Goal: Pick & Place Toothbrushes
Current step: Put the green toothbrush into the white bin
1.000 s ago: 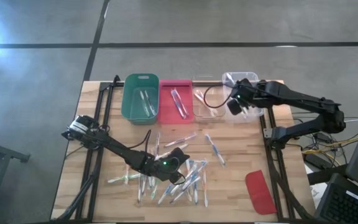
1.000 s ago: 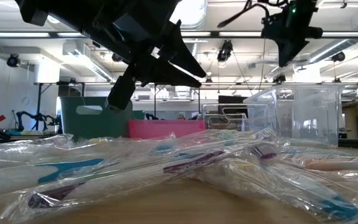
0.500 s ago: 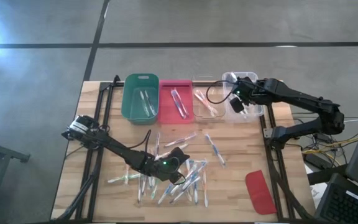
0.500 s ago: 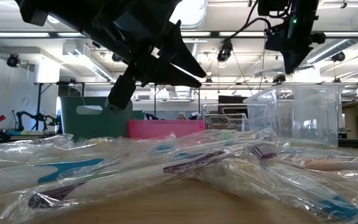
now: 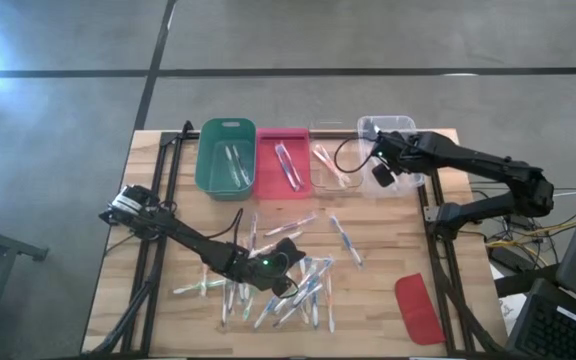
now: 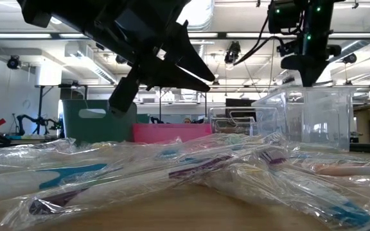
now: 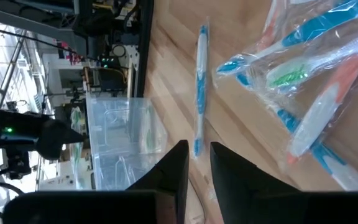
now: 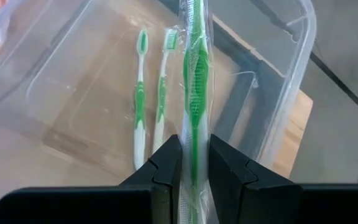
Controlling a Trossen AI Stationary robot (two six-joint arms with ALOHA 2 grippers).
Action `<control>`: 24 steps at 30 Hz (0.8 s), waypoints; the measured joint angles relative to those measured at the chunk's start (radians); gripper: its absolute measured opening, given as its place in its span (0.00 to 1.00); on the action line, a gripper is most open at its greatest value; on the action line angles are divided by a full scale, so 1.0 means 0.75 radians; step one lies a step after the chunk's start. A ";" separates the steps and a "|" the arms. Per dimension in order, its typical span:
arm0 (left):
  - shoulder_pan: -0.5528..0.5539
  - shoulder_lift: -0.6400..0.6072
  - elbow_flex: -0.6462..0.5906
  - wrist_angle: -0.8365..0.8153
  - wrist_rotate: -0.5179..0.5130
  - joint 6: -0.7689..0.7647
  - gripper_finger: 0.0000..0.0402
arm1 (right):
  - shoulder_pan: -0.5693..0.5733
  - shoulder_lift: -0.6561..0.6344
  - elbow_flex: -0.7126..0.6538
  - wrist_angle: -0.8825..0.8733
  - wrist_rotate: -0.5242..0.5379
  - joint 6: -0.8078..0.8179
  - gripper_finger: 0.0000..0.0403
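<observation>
A: What does the right wrist view give that the overhead one doesn't?

B: It shows the right gripper (image 8: pixel 194 163) pinched on a wrapped green toothbrush (image 8: pixel 195 74), which runs straight out from between the fingers. Beyond it, two more green brushes (image 8: pixel 150 99) lie side by side on the floor of a clear bin (image 8: pixel 294 68). From overhead you only see that gripper (image 5: pixel 381 172) hanging over the clear bin (image 5: pixel 368 127) at the counter's 1 o'clock corner.

A: And the left arm's pose?

B: It reaches from the 9 o'clock edge of the counter (image 5: pixel 388 240) in toward the middle, the left gripper (image 5: pixel 286 248) low above the loose pile of toothbrushes (image 5: pixel 288 290), which sits toward 6 o'clock. Its wrist view shows the fingers (image 7: pixel 174 168) close together with only a narrow slot between them and nothing in it; a blue brush (image 7: pixel 199 87) lies on the wood just past the tips, and a wrapped cluster of blue, green and orange ones lies further off.

A: Anything only the low view adds?

B: The pile (image 6: pixel 172 173) fills the foreground in crinkled wrap, with the left gripper (image 6: pixel 172 64) hanging above it, apart. Behind stand a green bin (image 6: pixel 92 122), a pink bin (image 6: pixel 169 131) and the clear bin (image 6: pixel 313 122), the right arm over the last

A: The other bins overhead?

B: Green bin (image 5: pixel 208 170) and pink bin (image 5: pixel 268 175) each hold a couple of brushes. A red lid (image 5: pixel 418 308) lies at 5 o'clock
</observation>
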 joint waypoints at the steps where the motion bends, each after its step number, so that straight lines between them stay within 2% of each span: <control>1: 0.000 0.000 0.000 0.000 0.000 0.000 0.18 | 0.000 0.000 -0.010 0.014 0.000 -0.008 0.14; 24: 0.001 0.000 0.000 0.000 0.002 -0.009 0.18 | -0.110 0.000 -0.142 0.180 -0.040 -0.098 0.14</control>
